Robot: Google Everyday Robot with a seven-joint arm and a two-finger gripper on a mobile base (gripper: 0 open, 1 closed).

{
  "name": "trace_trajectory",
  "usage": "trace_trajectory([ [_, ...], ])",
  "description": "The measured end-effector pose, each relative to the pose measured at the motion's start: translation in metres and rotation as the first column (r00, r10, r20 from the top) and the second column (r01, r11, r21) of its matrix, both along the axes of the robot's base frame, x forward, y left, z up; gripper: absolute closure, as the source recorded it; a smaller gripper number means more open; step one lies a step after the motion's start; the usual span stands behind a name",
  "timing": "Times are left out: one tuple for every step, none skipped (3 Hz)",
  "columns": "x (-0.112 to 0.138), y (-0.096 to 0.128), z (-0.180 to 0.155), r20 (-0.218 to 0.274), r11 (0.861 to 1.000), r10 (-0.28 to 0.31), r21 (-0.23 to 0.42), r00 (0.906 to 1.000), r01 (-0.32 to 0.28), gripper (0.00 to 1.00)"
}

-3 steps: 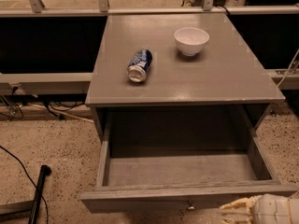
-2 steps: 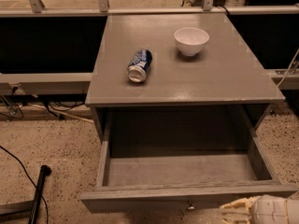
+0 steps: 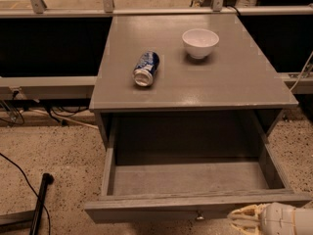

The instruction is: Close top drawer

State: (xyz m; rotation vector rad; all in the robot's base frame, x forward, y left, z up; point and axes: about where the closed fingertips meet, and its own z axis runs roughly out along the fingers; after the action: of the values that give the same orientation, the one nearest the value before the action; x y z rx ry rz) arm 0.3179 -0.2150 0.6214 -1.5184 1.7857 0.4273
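Hovering gripper (image 3: pixel 237 218): pale and cream-coloured, at the bottom right corner of the view, low in front of the drawer face and just right of its knob. It is shut; whether it touches the wood cannot be told.
Knob (image 3: pixel 199 216): small, round, metal, at the centre of the drawer front, near the bottom edge of the view.
Top drawer (image 3: pixel 195 202): grey wood, pulled far out of the cabinet toward the camera. Its plain front is nearest, and its bare grey floor and two side walls are in full view.
Floor (image 3: pixel 54 146): speckled beige, to the left and right of the cabinet.
Black pole (image 3: pixel 40 199): lying slanted on the floor at lower left, with a thin dark cable (image 3: pixel 14 166) curving beside it.
Worktop (image 3: pixel 234 82): the flat grey top of the cabinet, overhanging the back part of the open drawer.
Can (image 3: pixel 146 68): blue and white, lying on its side left of the worktop's centre, silver end toward the camera.
Bowl (image 3: pixel 200 43): white, upright, farther back and to the right of the can, well apart from it.
Rail (image 3: pixel 146 11): a pale bar with metal posts running across behind the worktop.
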Motion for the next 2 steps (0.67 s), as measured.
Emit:
trace_trajectory([
  [0.022,0.001,-0.004,0.022,1.0,-0.021,-0.015,0.9995,0.022,1.0],
  [0.049,-0.001,-0.004,0.044,0.999,-0.042,-0.021,0.9981,0.043,1.0],
])
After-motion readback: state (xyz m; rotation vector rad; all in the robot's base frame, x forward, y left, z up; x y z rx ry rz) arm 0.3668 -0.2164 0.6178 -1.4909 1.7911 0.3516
